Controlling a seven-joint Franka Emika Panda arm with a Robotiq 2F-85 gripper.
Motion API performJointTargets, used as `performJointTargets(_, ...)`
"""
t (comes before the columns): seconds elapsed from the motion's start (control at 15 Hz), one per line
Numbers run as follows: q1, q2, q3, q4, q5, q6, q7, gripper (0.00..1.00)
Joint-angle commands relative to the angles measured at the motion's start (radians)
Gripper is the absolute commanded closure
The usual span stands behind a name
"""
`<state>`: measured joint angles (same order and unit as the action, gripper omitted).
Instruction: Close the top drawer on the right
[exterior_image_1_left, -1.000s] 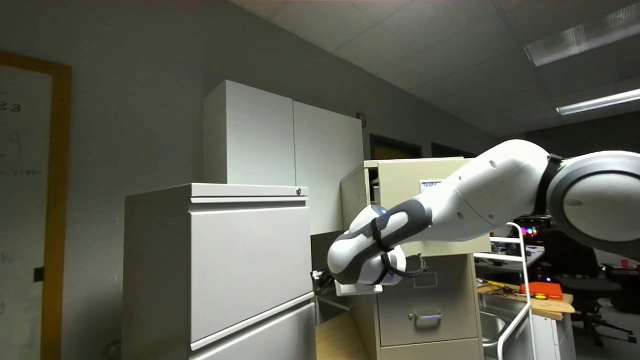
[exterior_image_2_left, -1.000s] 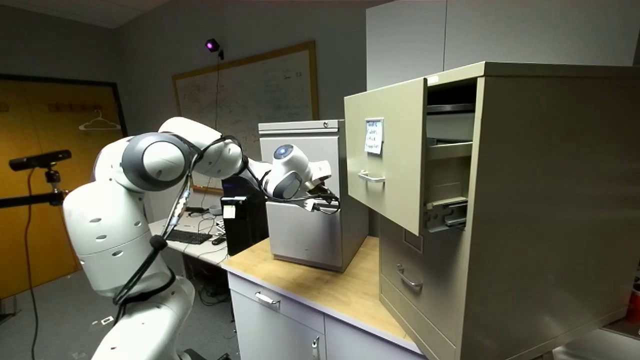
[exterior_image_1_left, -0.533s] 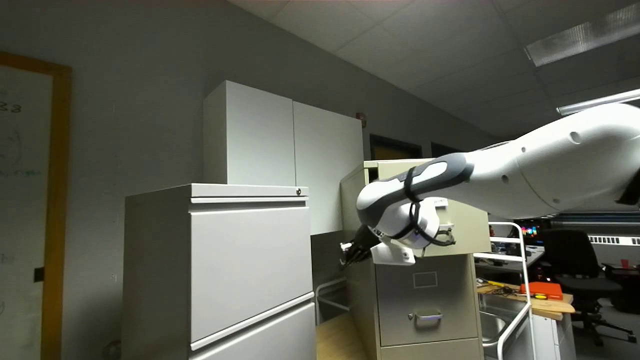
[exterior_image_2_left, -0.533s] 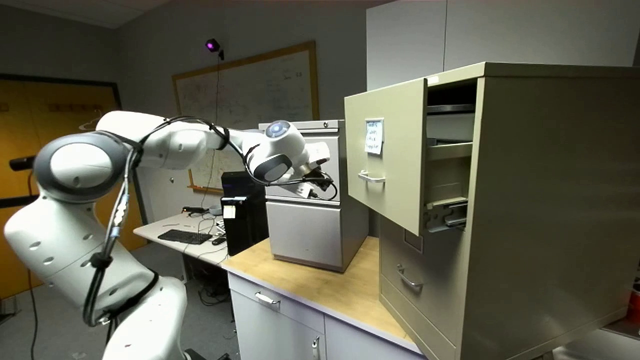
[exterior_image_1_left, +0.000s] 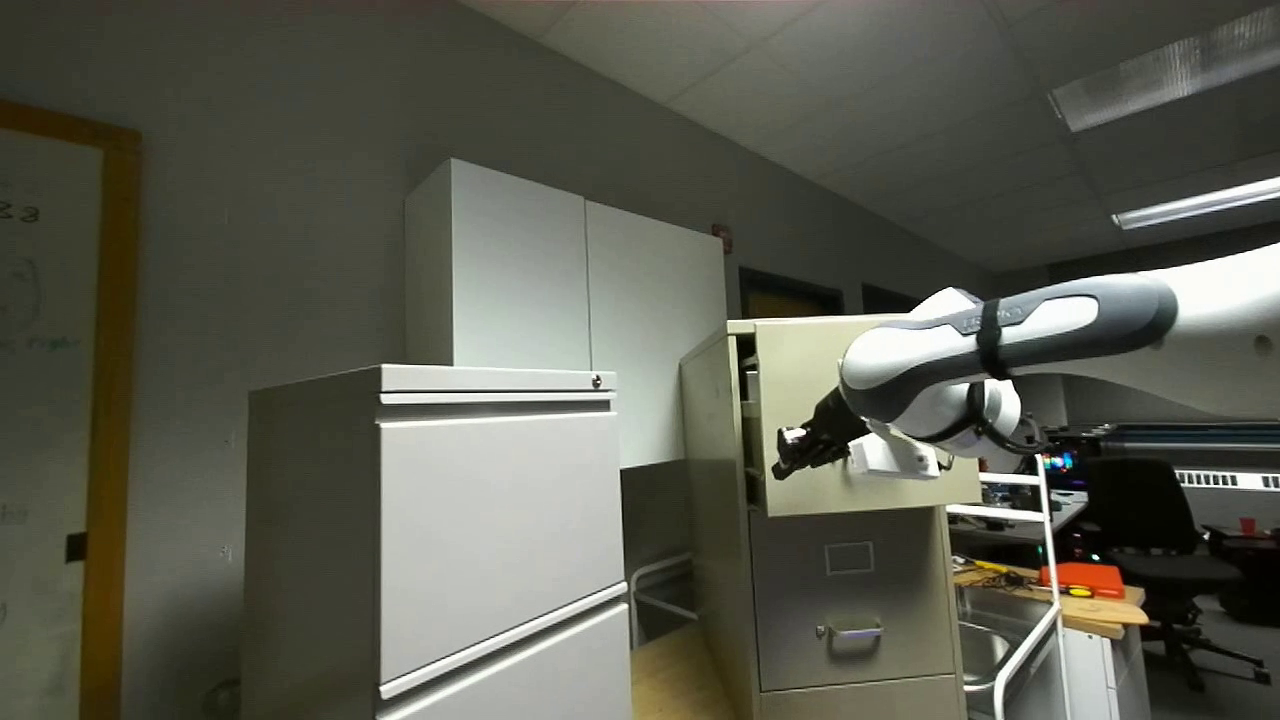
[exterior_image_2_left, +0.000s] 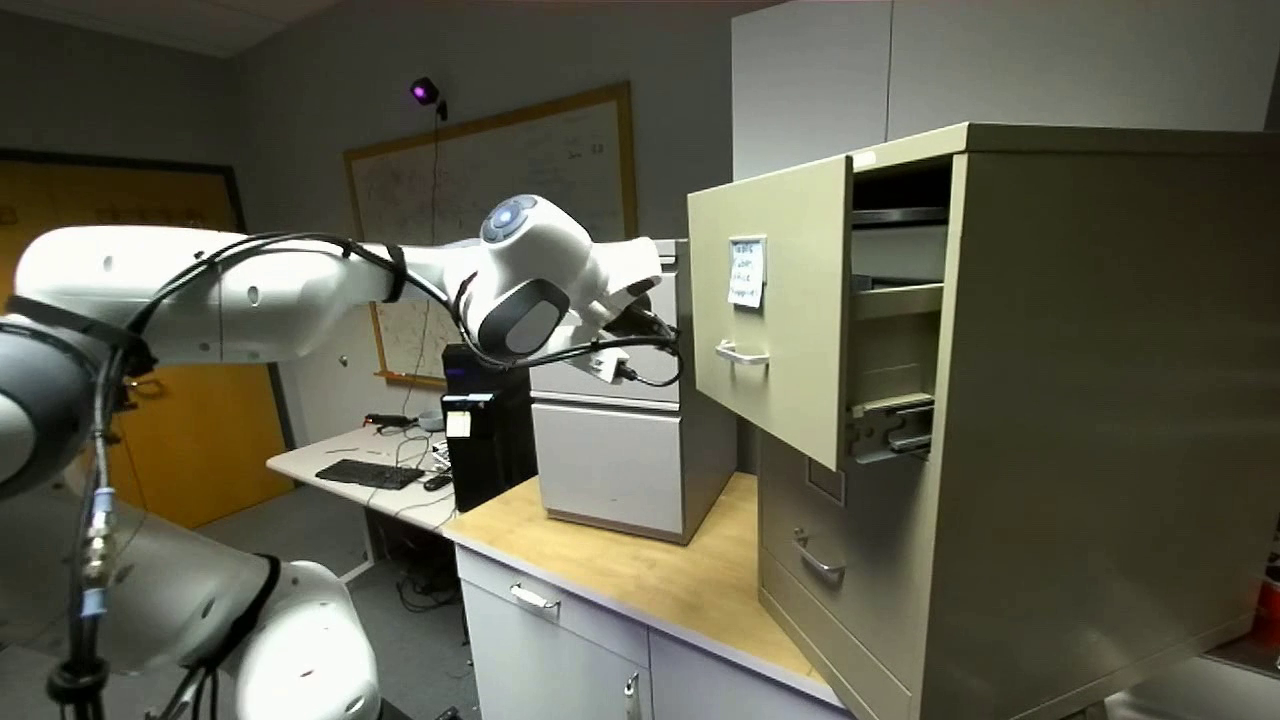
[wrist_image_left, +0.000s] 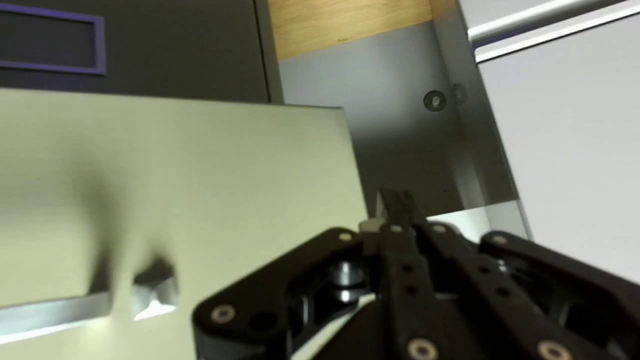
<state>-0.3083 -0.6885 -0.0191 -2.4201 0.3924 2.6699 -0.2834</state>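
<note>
Cream metal faces the top drawer (exterior_image_2_left: 805, 310), standing open from its beige filing cabinet (exterior_image_2_left: 1100, 420), as the hand (wrist_image_left: 396, 202), jaws together on nothing, hangs before that face, near the edge toward the grey cabinet (exterior_image_1_left: 500, 540) (contact cannot be told). The push likely must run straight inward. An exterior view bares the slide rail (exterior_image_2_left: 880, 432), unseen from the wrist; the wrist view best shows the met jaws.

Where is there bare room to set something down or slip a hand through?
The wooden countertop shows bare surface in front of the grey cabinet and in the strip between it and the beige filing cabinet; a hand might pass there. It's crowded where the gripper hangs before the open top drawer, and on the desk with its keyboard and mouse.
</note>
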Motion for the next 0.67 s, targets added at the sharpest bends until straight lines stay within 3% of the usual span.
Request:
performJointTargets(0.0, 0.031, -0.049, -0.071, -0.029, -0.138, 0.065, 0.127, 1.0)
performJointTargets(0.33, -0.039, -0.006, -0.071, -0.024, -0.244, 0.27, 0.311, 1.0)
performJointTargets(0.6, -0.081, 0.056, -0.02, -0.045, -0.259, 0.454, 0.427, 1.0)
